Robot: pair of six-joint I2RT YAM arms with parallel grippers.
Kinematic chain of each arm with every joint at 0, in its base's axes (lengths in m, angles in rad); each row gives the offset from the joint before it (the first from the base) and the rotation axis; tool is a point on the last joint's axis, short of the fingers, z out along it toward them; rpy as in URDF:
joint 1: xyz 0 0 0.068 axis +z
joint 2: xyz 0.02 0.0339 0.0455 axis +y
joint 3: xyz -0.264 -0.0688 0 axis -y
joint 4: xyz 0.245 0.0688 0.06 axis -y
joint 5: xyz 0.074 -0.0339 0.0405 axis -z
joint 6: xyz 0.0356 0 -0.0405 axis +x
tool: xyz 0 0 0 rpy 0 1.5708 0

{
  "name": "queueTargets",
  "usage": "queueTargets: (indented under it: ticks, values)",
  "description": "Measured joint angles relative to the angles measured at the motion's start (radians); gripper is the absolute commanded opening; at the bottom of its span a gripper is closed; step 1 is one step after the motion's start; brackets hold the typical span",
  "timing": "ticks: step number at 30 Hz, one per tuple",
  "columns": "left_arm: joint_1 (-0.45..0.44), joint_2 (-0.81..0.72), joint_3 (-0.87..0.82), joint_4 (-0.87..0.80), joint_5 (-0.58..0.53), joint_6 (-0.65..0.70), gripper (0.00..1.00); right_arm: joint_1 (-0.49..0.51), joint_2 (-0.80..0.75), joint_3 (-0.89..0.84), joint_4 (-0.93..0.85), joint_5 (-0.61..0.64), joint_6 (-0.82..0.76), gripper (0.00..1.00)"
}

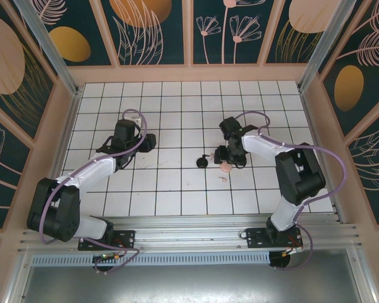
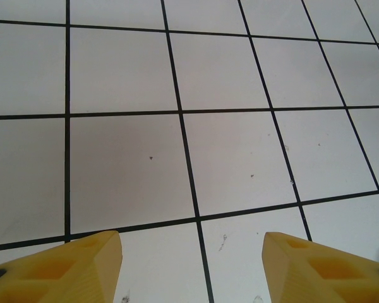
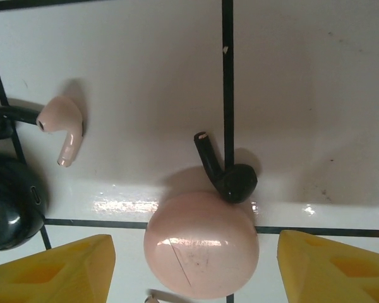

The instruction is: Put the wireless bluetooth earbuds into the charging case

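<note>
Earbud: a pale-pink earbud point(image 3: 62, 126) lies on its side on a white tile. It is apart from the pink round case point(image 3: 201, 245) and off to one side of the right gripper's fingers. No finger touches it.
Enclosure walls: dark panels point(image 1: 44, 38) with gold and pink leaf patterns stand around three sides of the table.
Table: a white tiled surface with black grid lines point(image 1: 177, 196). All the small items sit right of centre.
Left arm: the left arm point(image 1: 95, 170) reaches forward over the left half of the table, well away from the items.
Right arm: the right arm point(image 1: 290, 170) bends back toward the centre, its wrist above the cluster of items.
Left gripper: the left gripper point(image 2: 191, 240) has its yellow fingers spread apart over bare tile, holding nothing.
Right gripper: the right gripper point(image 3: 194, 243) has its fingers apart, one on each side of the pink round case. A gap shows on both sides, so it is not clamped.
Pink round case: closed and glossy, it rests on a grid line between the right fingers.
Black round case: the black round case point(image 3: 9, 202) sits at the frame edge, near the pale-pink earbud.
Black earbud: the black earbud point(image 3: 224, 170) has its bud end at the pink case's rim and its stem angled away. I cannot tell if it touches.
Second black earbud: the second black earbud point(image 3: 3, 120) is cut off by the frame edge, and its stem meets the pale-pink earbud.
</note>
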Motion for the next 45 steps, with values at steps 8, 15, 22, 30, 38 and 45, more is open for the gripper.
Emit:
queueTargets:
  ticks: [8, 15, 22, 30, 38, 45]
  values:
    - [0.0, 0.007, 0.0, -0.003, 0.0, 0.0, 0.61, 0.009, 0.046, 0.006, -0.01, 0.03, 0.0, 0.61]
    - [0.0, 0.008, 0.0, -0.006, 0.0, 0.0, 0.61, 0.01, 0.061, 0.006, -0.01, 0.04, 0.0, 0.55]
    - [0.0, 0.008, 0.0, -0.009, 0.0, 0.0, 0.6, 0.011, 0.061, 0.006, -0.009, 0.04, 0.0, 0.49]
    - [0.0, 0.001, -0.01, 0.009, 0.008, 0.0, 0.57, 0.018, 0.017, -0.032, 0.016, 0.031, 0.024, 0.48]
    - [-0.004, -0.08, -0.097, 0.163, 0.065, 0.0, 0.54, 0.005, -0.167, -0.114, 0.14, -0.072, 0.1, 0.47]
    - [-0.018, -0.119, -0.168, 0.337, 0.134, 0.0, 0.54, -0.05, -0.274, -0.171, 0.297, -0.205, 0.19, 0.47]
